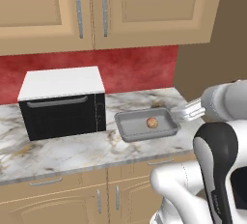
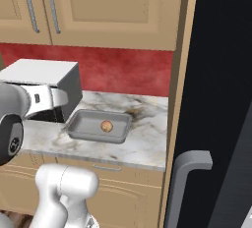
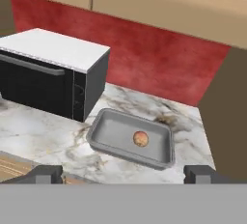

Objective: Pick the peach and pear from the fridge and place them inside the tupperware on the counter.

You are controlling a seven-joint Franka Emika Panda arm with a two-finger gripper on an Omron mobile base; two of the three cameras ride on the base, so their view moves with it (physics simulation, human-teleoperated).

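Note:
The peach [image 1: 152,122] [image 2: 106,126] [image 3: 140,139], small and red-orange, lies alone inside the pale grey tupperware [image 1: 120,121] [image 2: 96,137] [image 3: 130,156] on the marble counter [image 1: 72,150] [image 2: 142,143] [image 3: 48,136]. My gripper [image 3: 124,174] is open, its two dark fingertips spread wide with nothing between them. It hovers in front of the counter's edge, back from the tupperware and looking down at it. The black fridge [image 2: 221,99] with its grey bar handle [image 2: 189,178] stands to the right of the counter. The pear is out of view.
A black microwave with a white top [image 1: 62,107] [image 2: 44,74] [image 3: 48,78] stands on the counter, left of the tupperware. Tan wall cabinets [image 1: 96,10] hang above a red backsplash. A brown side panel [image 3: 231,112] ends the counter on the right.

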